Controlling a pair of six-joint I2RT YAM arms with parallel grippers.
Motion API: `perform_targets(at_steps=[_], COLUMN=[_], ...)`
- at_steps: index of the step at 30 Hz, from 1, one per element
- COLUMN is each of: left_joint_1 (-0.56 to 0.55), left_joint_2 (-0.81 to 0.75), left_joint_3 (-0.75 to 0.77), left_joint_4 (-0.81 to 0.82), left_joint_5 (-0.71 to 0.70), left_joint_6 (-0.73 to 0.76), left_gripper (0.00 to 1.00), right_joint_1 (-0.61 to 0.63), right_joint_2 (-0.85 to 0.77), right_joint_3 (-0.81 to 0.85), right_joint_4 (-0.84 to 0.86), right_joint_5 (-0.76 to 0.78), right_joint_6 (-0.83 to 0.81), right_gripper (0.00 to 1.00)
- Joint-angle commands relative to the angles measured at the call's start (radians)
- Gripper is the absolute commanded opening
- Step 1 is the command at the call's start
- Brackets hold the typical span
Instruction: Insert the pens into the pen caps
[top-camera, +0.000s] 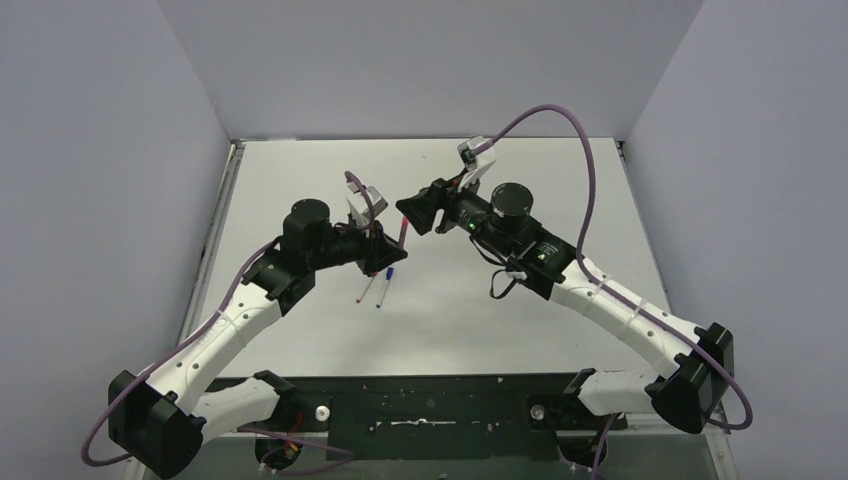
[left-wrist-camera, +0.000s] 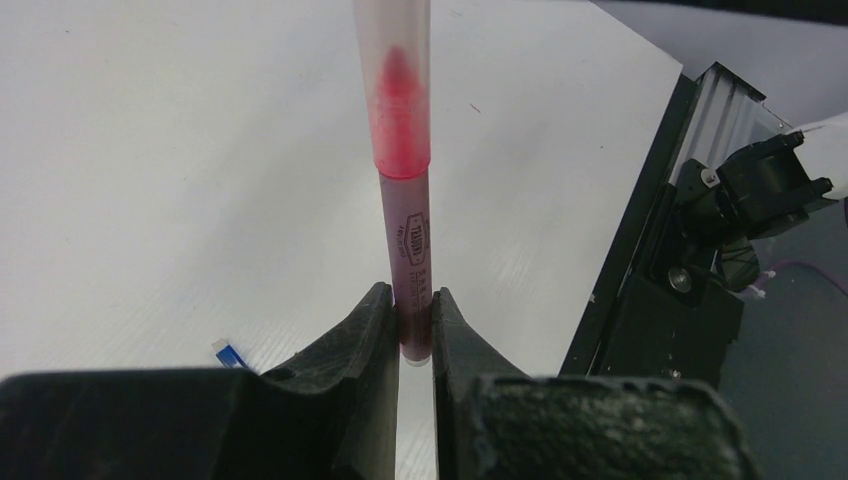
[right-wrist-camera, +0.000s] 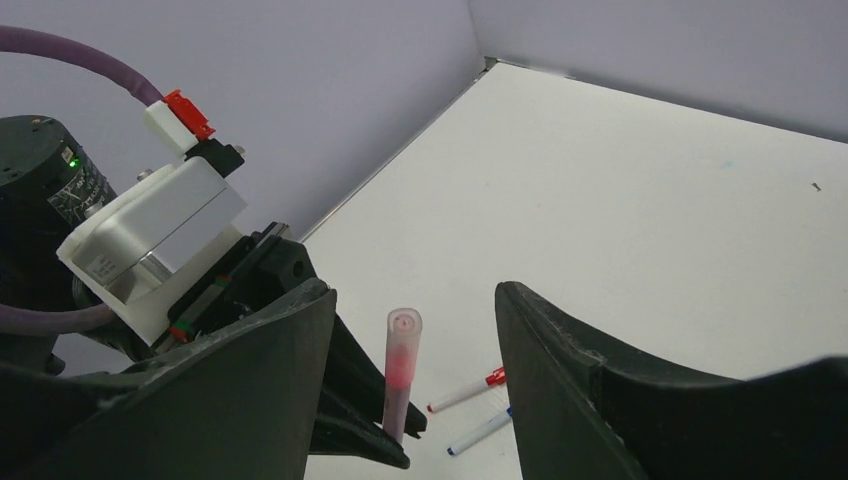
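**Op A:** My left gripper (left-wrist-camera: 413, 310) is clenched on the lower barrel of the pinkish-red pen (left-wrist-camera: 417, 260), which stands upright above the table (top-camera: 520, 300).

**Op B:** And the cap?

**Op A:** The pale pink cap (left-wrist-camera: 395, 90) sits over the pen's upper end, and its red tip shows through.

**Op B:** I've got the right gripper (right-wrist-camera: 415, 300) with its fingers spread wide. They're on either side of that cap, touching nothing.

**Op A:** Below my hold, the red-ended pen (right-wrist-camera: 465, 392) and the blue-ended pen (right-wrist-camera: 480, 432) lie side by side on the table.
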Motion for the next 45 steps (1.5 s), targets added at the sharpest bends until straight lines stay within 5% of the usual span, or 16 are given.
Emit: perform_targets(at_steps=[1,9,21,45], left_joint_1=[-0.005,-0.004,-0.002,0.012], left_joint_2=[-0.022,-0.016,-0.023,0.027], left_joint_3=[0.002,0.005,0.014,0.184], left_joint_4=[0.011,0.017,0.013,-0.056], left_joint_5=[0.044,0.047,0.029,-0.017], left_joint_6=[0.021,0.024,0.029,0.108], left_gripper=[0.00,0.00,0.00,0.00], right_joint_1=[-0.003,-0.004,-0.004,0.053], right_joint_2=[0.041,0.068,0.094,0.053], right_joint_3=[0.061,0.070,0.083,-0.123], right_joint_4=[0.074,0.065,0.046,0.063], right_joint_5=[-0.074,-0.095,-0.115,-0.096], right_joint_6=[-0.021,-0.011,-0.008,0.052], right_gripper=[0.59,0.47,0.00,0.00])
